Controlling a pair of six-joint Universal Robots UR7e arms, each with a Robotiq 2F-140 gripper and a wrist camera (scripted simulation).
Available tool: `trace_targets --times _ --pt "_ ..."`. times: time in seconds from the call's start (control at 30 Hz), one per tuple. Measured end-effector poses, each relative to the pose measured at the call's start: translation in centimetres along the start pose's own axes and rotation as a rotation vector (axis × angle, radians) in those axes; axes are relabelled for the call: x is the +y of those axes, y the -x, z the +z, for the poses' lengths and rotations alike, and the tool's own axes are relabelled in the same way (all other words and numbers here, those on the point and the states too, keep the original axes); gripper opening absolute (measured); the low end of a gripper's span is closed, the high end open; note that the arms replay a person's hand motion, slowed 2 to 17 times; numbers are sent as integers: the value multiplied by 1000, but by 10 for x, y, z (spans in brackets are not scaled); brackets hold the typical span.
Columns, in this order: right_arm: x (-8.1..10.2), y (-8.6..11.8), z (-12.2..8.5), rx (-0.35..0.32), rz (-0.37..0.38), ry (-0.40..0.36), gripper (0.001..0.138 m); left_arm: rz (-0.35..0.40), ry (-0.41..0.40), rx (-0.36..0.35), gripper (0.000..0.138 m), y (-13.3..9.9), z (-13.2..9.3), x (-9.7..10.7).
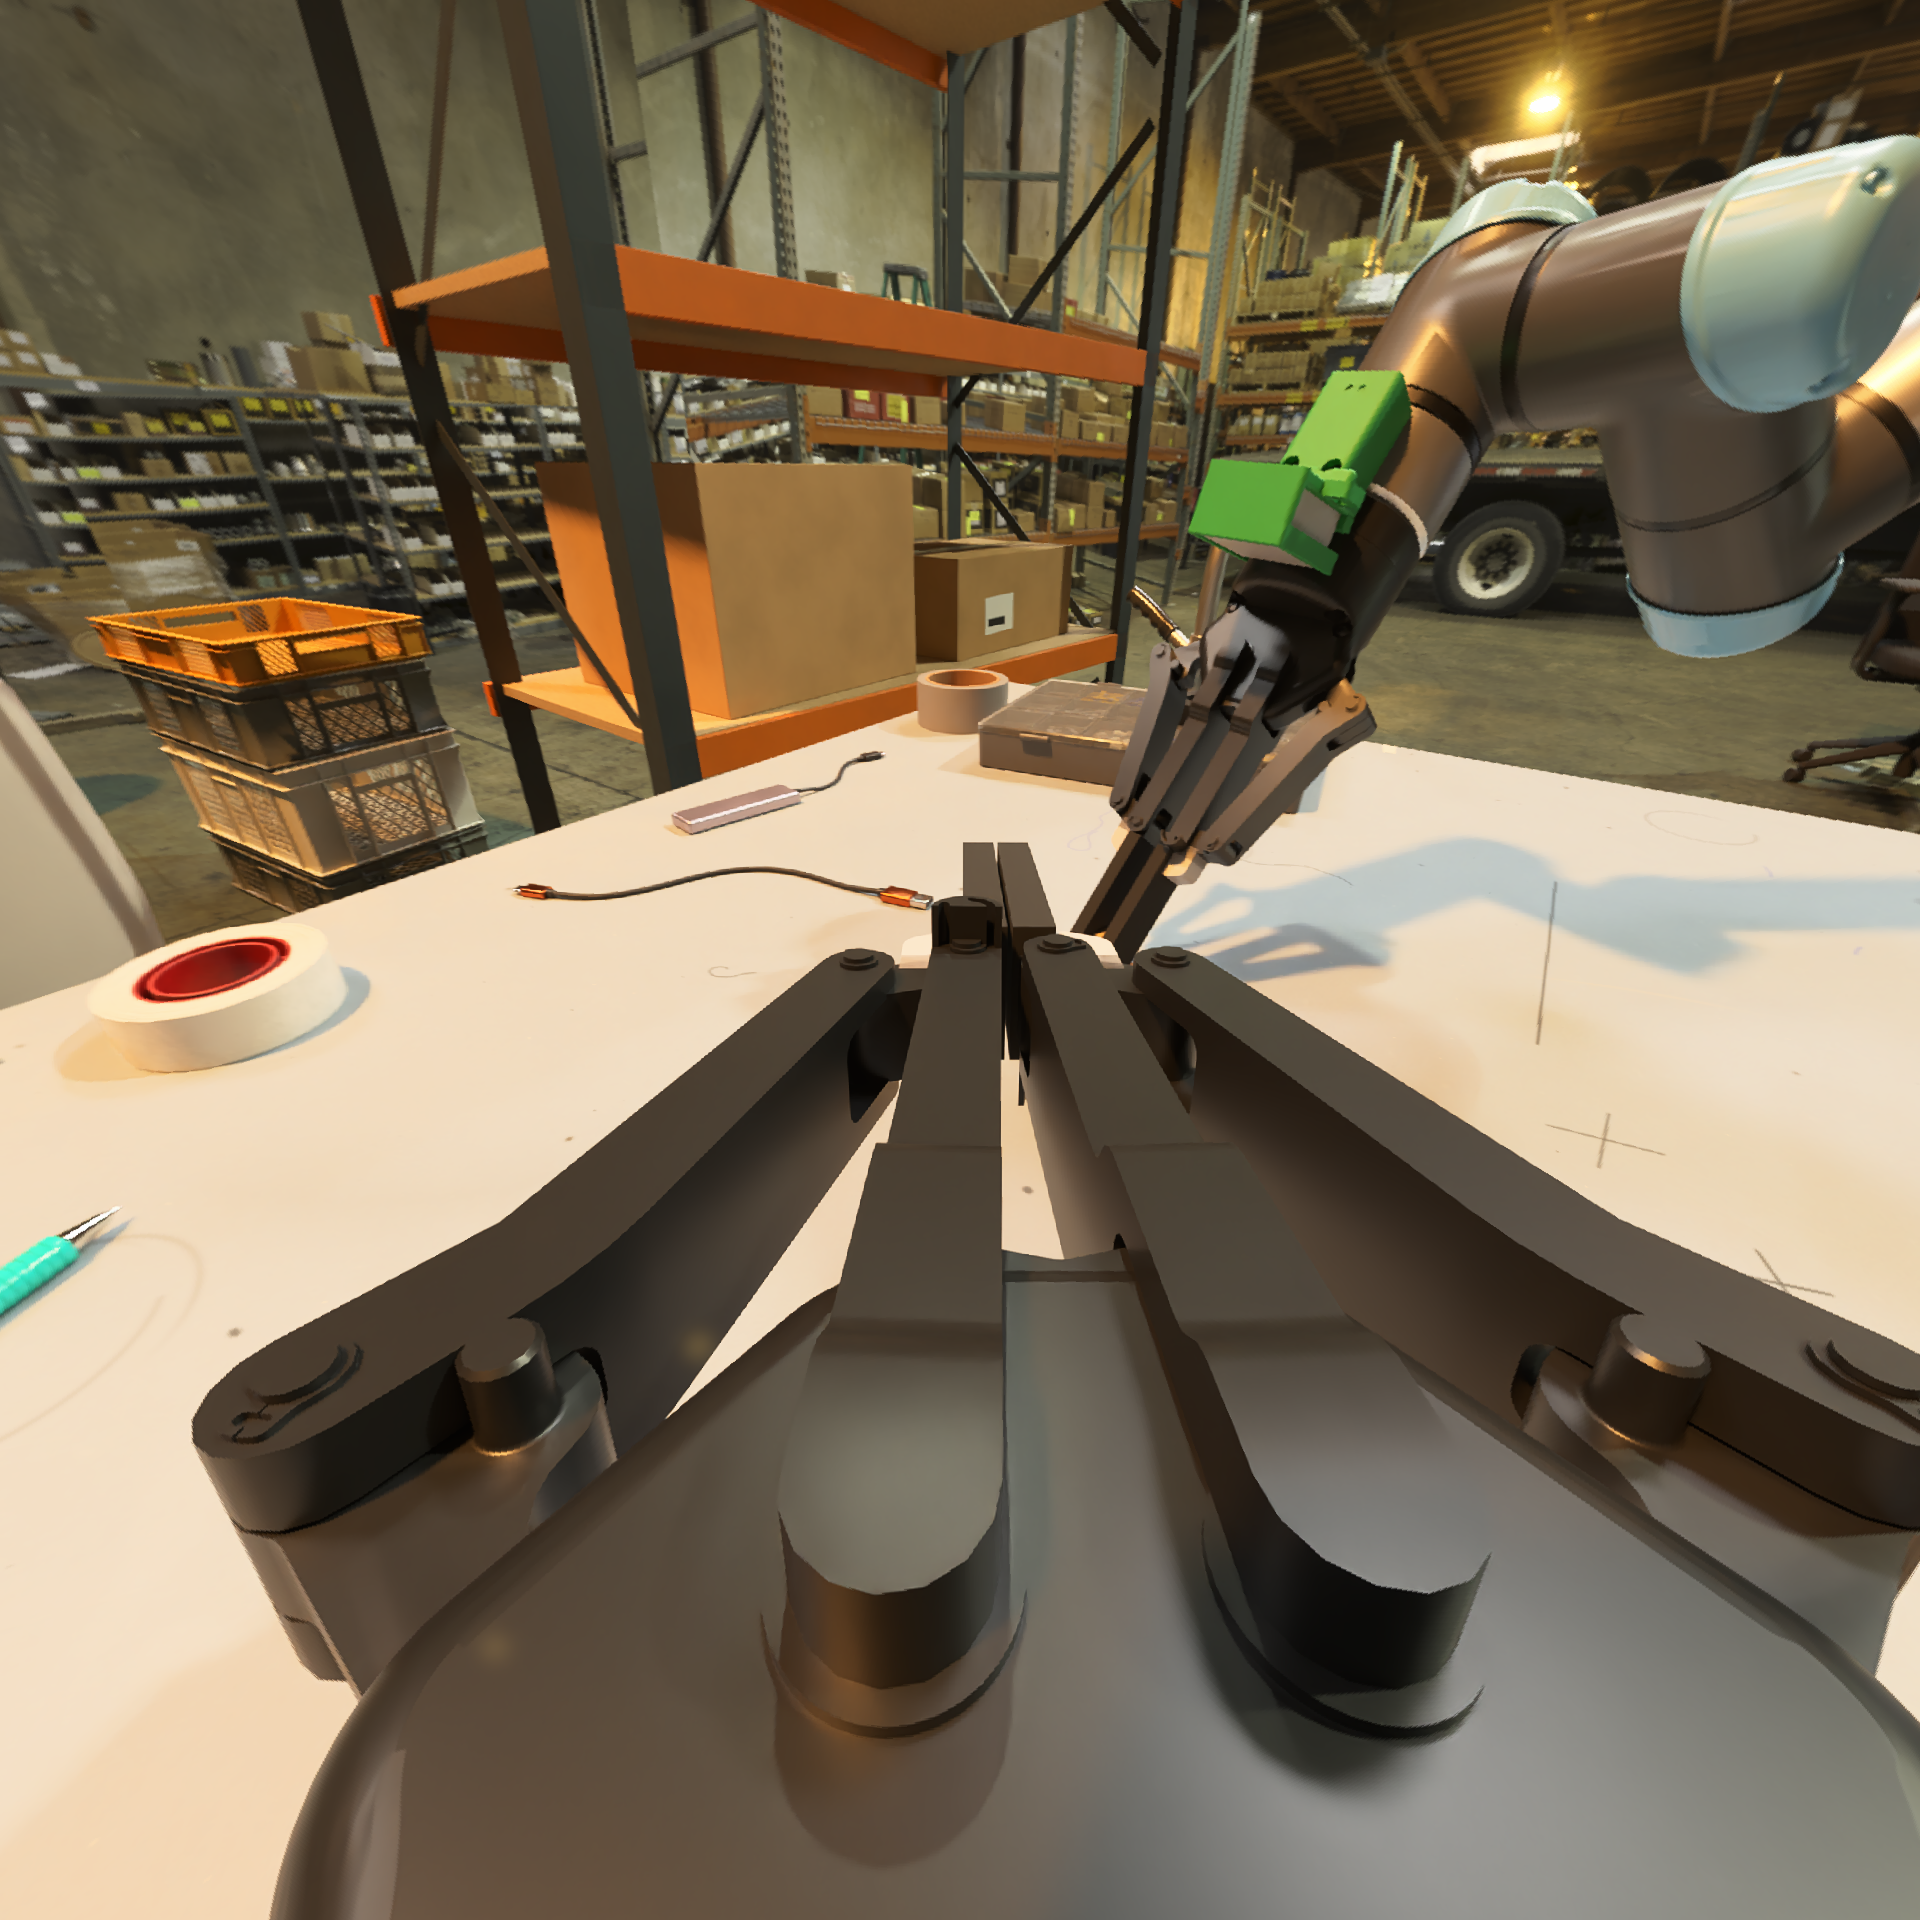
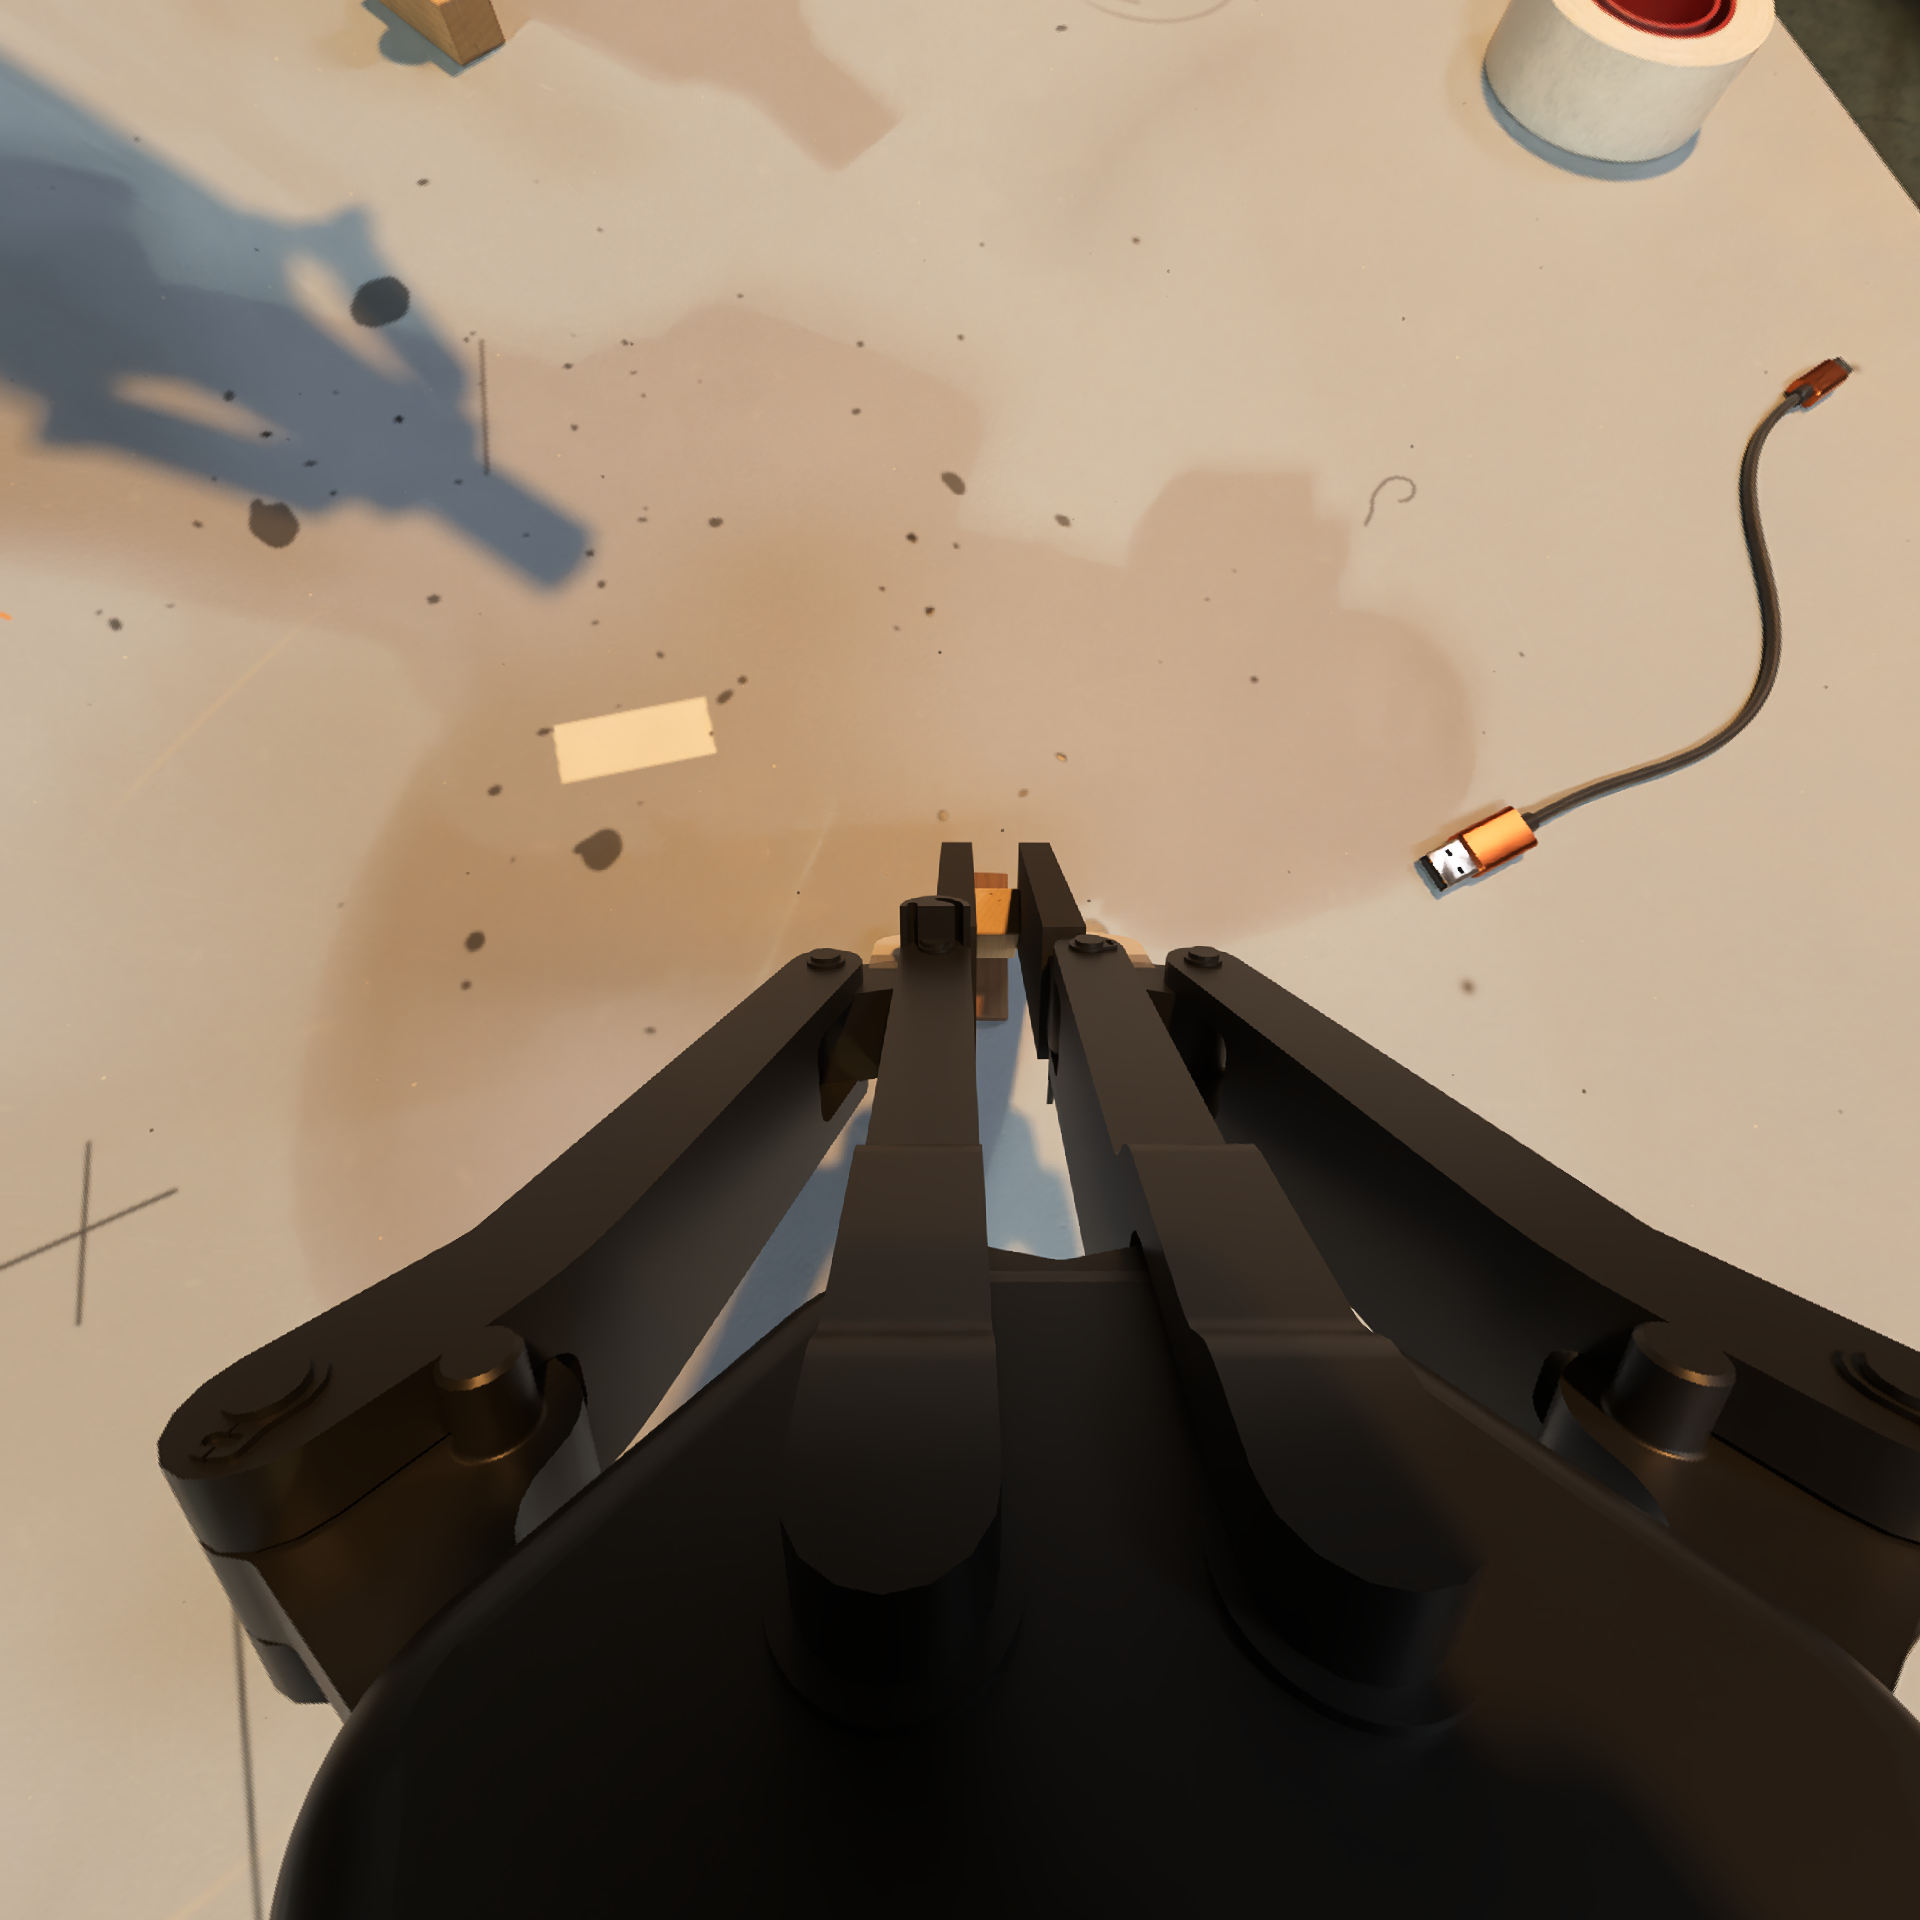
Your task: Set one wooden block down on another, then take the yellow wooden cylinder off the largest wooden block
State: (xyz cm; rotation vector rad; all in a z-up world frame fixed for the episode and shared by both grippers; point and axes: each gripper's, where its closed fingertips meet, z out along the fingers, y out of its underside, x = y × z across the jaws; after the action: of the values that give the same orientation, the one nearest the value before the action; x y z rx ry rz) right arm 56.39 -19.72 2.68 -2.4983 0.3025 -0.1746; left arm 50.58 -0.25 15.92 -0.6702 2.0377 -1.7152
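Left wrist view first: far left of the jaws there's a teal pen [image 1: 42,1270] poking in at the edge, then a tape roll [image 1: 220,992] with a red core sitting on the tabletop [image 1: 520,1091]. Closer in, a cable [image 1: 717,883] runs up to just left of the fingertips, with a small grey hub [image 1: 736,808] beyond it. The left jaws [image 1: 995,883] are clenched tight with nothing between them. Just right of their tips the right jaws [image 1: 1117,920] angle down to the tabletop, a grey case [image 1: 1060,727] behind.

Right wrist view: a wooden block [image 2: 447,26] corner shows way up front-left of the jaws, well apart from them. A pale flat patch [image 2: 634,738] lies ahead-left; can't tell what it is. The right jaws [image 2: 997,883] are gripping a small wooden piece [image 2: 992,904], orange-tan; can't tell if it's a block or the cylinder. Right of the jaws is the cable [image 2: 1756,623], tape roll [image 2: 1610,83] far front-right.
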Motion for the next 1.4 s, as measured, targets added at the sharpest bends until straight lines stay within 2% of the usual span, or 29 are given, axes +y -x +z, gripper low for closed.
trace_targets --times 0.33,0.73,0.87,1.1,1.4 --pt "2 0 0 19 0 7 12 26 -41 -118 1 27 -33 -25" --pt "5 -2 -2 52 -13 15 23 30 -28 -305 3 75 -99 -47" --pt "6 -3 -3 58 -9 12 26 29 5 -373 4 93 -122 -48" --pt "6 -6 -6 72 -2 -1 29 15 117 -464 7 121 -157 -36" --pt "3 -10 -11 103 10 -43 30 -29 289 -504 12 146 -186 -10"
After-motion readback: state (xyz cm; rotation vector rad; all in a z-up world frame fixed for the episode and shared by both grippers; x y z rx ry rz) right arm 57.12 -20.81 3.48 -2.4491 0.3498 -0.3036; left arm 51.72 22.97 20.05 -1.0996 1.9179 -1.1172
